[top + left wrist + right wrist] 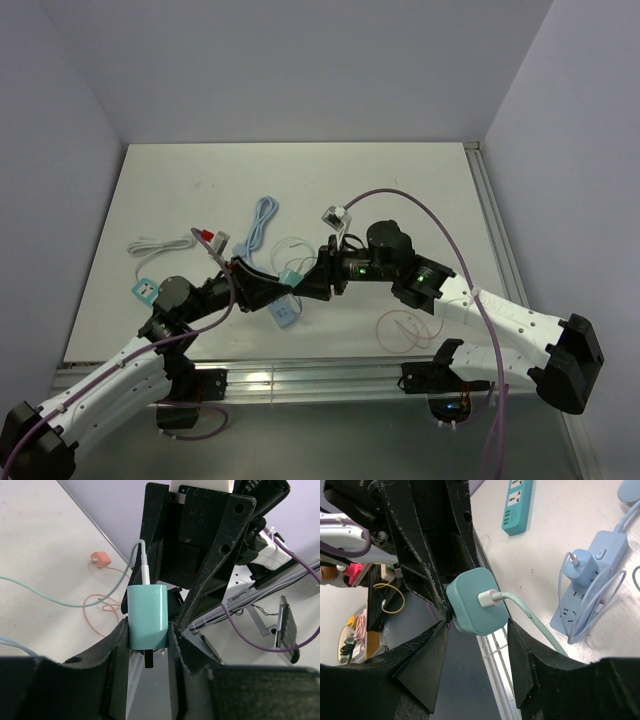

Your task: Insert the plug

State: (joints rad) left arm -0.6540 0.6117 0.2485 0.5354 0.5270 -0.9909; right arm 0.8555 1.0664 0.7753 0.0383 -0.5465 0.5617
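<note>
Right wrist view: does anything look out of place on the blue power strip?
Yes. A thin blue cable lies in loose loops across the blue power strip, over its free sockets, next to the blue charger already plugged in there. This could make those sockets hard to reach.

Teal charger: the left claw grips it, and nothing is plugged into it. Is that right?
Not quite. The left claw does grip the teal charger, but a cable is plugged into it. The left wrist view shows its white connector seated in the charger's top end.
</note>
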